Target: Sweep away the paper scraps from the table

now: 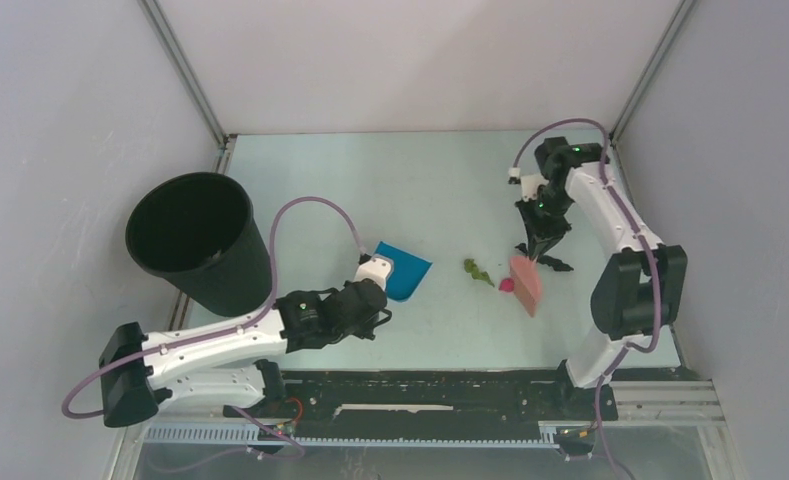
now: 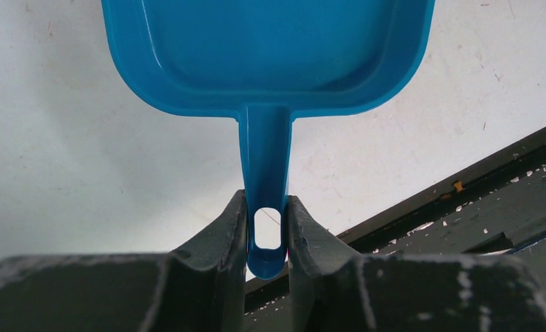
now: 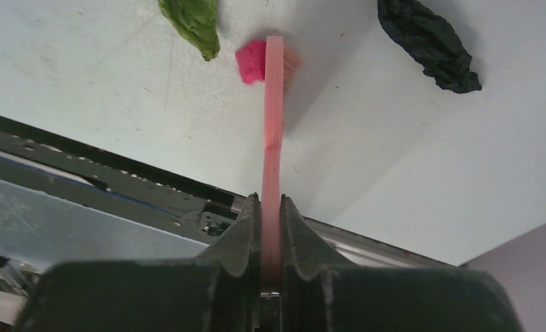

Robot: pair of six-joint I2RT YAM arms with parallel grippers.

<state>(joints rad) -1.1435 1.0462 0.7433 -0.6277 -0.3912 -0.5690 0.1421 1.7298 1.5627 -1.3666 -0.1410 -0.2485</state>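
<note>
My left gripper (image 2: 266,232) pinches the dustpan (image 2: 270,55) handle; my right gripper (image 3: 271,207) clamps the brush (image 3: 274,104); paper scraps (image 1: 477,270) lie at the dustpan's three o'clock, none collected; I judge sweeping barely begun.

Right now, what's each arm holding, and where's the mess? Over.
Left gripper shut on dustpan handle. Right gripper shut on brush. Magenta scrap beside brush; green scrap, black scrap loose on table. Nothing blocking dustpan.

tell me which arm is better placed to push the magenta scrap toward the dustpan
Right. The right fingers clamp the pink brush, its head right beside the magenta scrap; the left fingers hold only the blue dustpan by its handle, away from it.
</note>
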